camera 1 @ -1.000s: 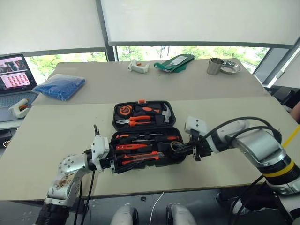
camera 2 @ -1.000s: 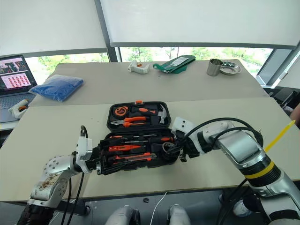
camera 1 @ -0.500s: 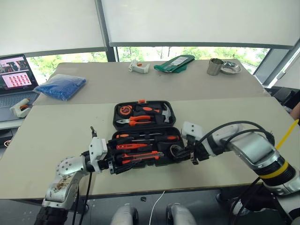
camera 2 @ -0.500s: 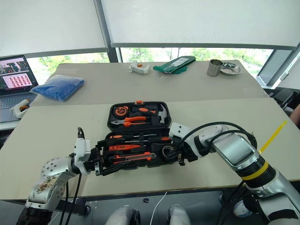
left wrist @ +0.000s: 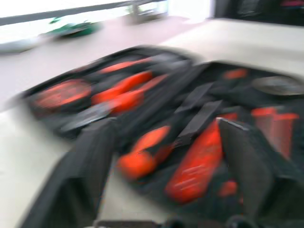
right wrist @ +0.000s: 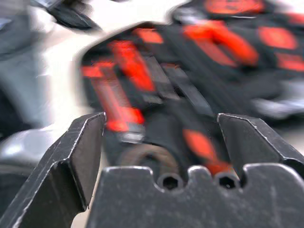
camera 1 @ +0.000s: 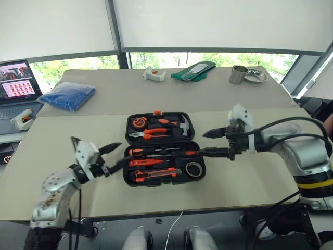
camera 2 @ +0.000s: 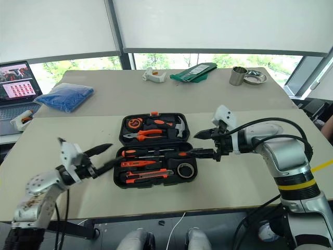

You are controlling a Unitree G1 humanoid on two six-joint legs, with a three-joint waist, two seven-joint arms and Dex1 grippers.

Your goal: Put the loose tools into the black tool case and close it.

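**Tools stowed, lid not yet shut**

With the screwdrivers (camera 1: 156, 152), utility knife (camera 1: 156, 173) and tape ring (camera 1: 194, 168) lying in the near half of the black tool case (camera 1: 161, 148), you had only the closing left. Your left claw (camera 1: 112, 156) hung spread and empty beside the case's left edge; your right claw (camera 1: 214, 143) gaped wide, empty, at its right edge. Next, you needed to fold one half over. The case sat mid-desk (camera 1: 250, 172), windows beyond.
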